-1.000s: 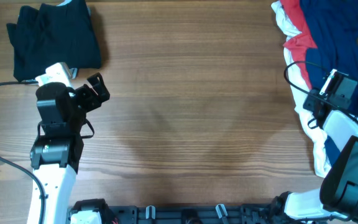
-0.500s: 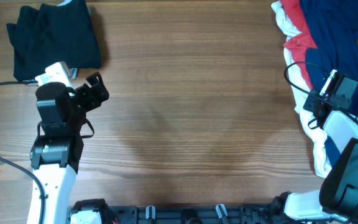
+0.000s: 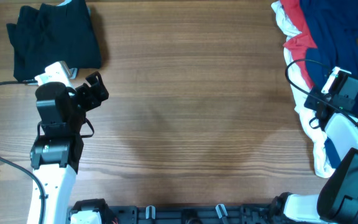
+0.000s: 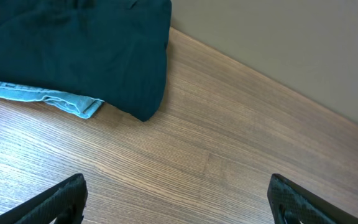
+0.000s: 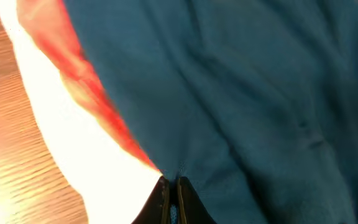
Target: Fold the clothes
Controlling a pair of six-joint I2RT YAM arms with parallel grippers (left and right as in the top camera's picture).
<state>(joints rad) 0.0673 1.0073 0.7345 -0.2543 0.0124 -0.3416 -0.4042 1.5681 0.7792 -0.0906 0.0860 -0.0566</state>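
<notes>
A wooden table point(image 3: 191, 118) fills the overhead view, with clothes at two far corners. At the far right edge a deep-blue shirt point(image 3: 344, 34) lies in a loose, rumpled heap. It has red and white parts point(image 3: 296, 38), and its white hem trails down the table's right side. At the far left sits a black garment point(image 3: 55, 37), already folded, with a pale blue piece point(image 4: 55, 99) showing beneath it. The right gripper point(image 5: 171, 183) has its fingers pressed together, pinching a ridge of the blue shirt beside the red trim. The left gripper point(image 4: 176, 186) hangs spread wide over bare wood, holding nothing. The shirt looks light, limp and prone to bunching. Hems, shoulders or sleeve edges seem the best places to take hold.
</notes>
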